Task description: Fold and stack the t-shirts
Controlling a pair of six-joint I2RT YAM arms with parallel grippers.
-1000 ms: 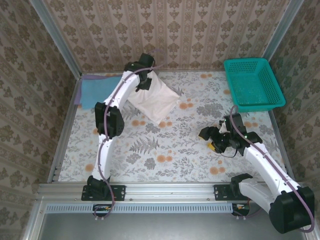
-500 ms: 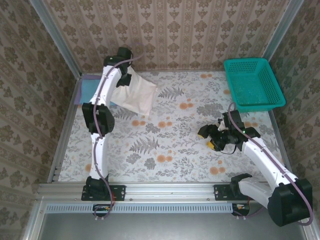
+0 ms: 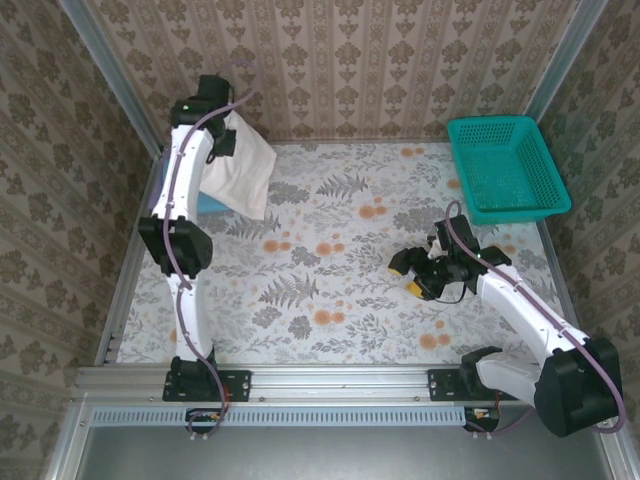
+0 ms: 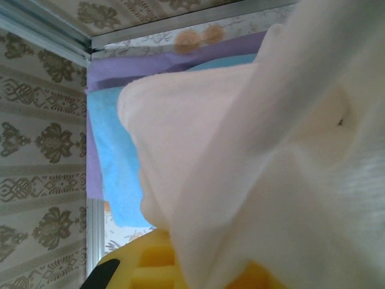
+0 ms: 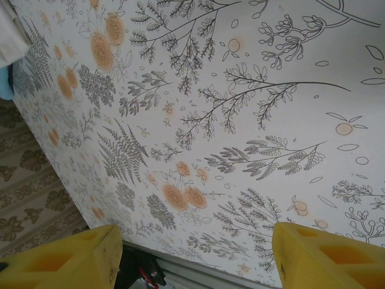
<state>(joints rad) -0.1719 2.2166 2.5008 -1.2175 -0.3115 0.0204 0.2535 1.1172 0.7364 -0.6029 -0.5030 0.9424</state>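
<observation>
Off-white cotton hangs from the left gripper (image 3: 226,138), whose jaws are pressed together on an upper edge of the folded white shirt (image 3: 242,172). Gripped near the top, the bundle drapes under its own weight and seems to keep its folds. It hangs at the far left corner of the table (image 3: 330,250), directly over the blue shirt (image 4: 111,158), which lies flat there on a purple cloth (image 4: 150,62). That position suits the stacking step: the blue shirt looks to be the base of the pile and the white one is lined up to go on top. Whether its lower edge already touches the blue shirt cannot be told.

The right gripper (image 3: 408,278) hovers low over bare table at the right, well apart from both shirts. Its yellow fingers (image 5: 78,262) are spread with nothing between them, so it appears parked out of the way while the left arm does the placing. The teal basket (image 3: 505,165) sits at the far right corner, away from the pile.

The lowering probably needs to be gentle so the folds don't slip open.
</observation>
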